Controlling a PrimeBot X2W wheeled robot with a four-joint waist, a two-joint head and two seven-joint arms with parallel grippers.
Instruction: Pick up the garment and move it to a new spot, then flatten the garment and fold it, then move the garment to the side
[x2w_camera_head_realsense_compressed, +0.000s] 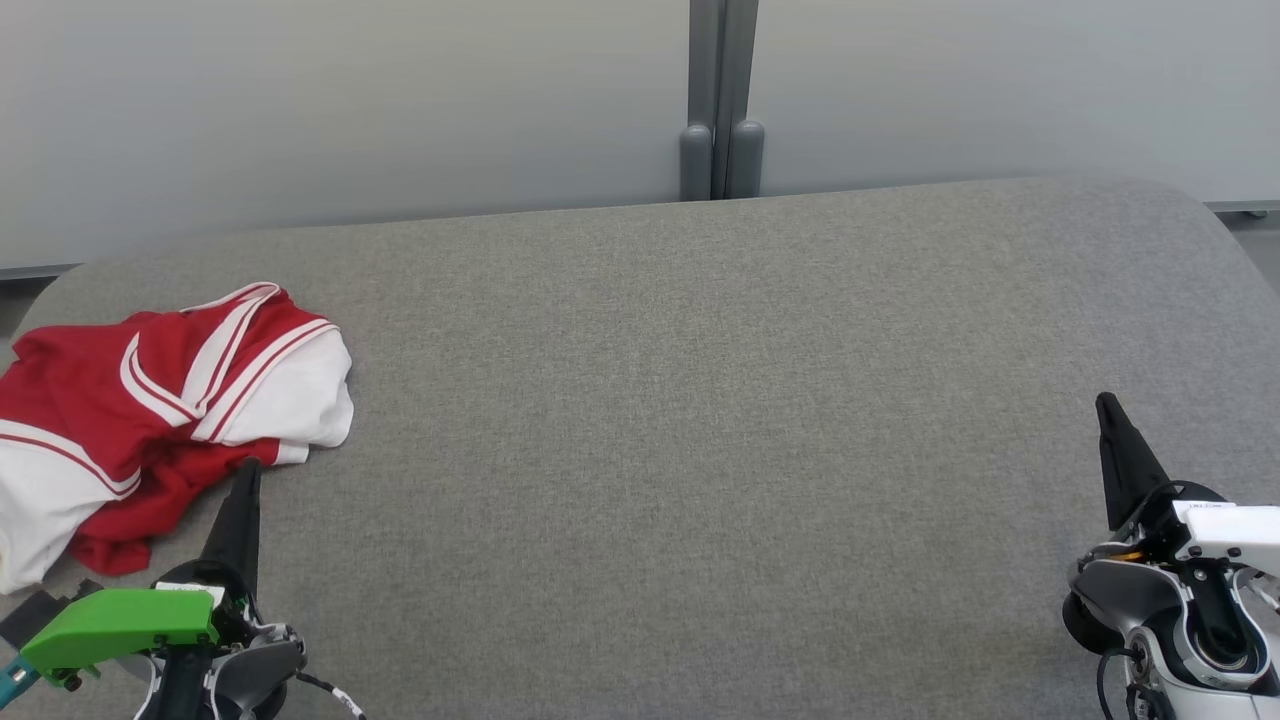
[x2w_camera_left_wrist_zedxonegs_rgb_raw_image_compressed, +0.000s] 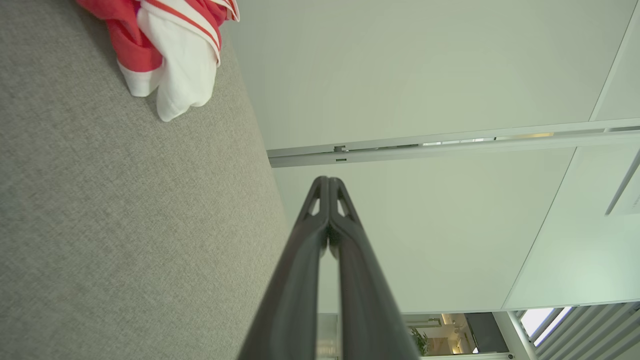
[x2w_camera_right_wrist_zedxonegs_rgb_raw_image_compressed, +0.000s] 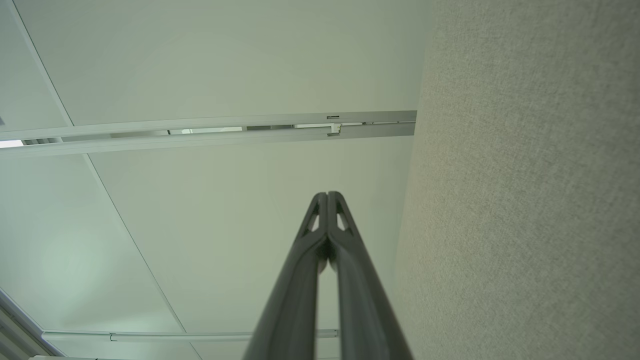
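The two long dark fingers (x2w_camera_left_wrist_zedxonegs_rgb_raw_image_compressed: 300, 280) of the left gripper (x2w_camera_left_wrist_zedxonegs_rgb_raw_image_compressed: 328, 181) are pressing against each other at the tips, clenched with nothing between them. Just ahead of their tips and off to their left, the crumpled red-and-white cloth garment (x2w_camera_head_realsense_compressed: 150, 400) is lying in a loose heap with its white-striped trim facing up. From the head view the tips are sitting right beside its near red edge, while the left wrist view is showing bare surface between the fingers and the cloth, so they are not gripping it. Behind these fingers, a green plastic cover (x2w_camera_head_realsense_compressed: 120, 620) is sitting on the wrist. Well apart on the other side, the right gripper (x2w_camera_head_realsense_compressed: 1106, 402) is likewise keeping its dark fingers (x2w_camera_right_wrist_zedxonegs_rgb_raw_image_compressed: 300, 285) clamped together on nothing. Both grippers are pointing across the grey fabric-covered table (x2w_camera_head_realsense_compressed: 700, 400), which is stretching out bare between them. Beyond the fingertips, pale wall panels (x2w_camera_head_realsense_compressed: 350, 100) are rising behind the table's far edge, joined by a grey post (x2w_camera_head_realsense_compressed: 722, 100).
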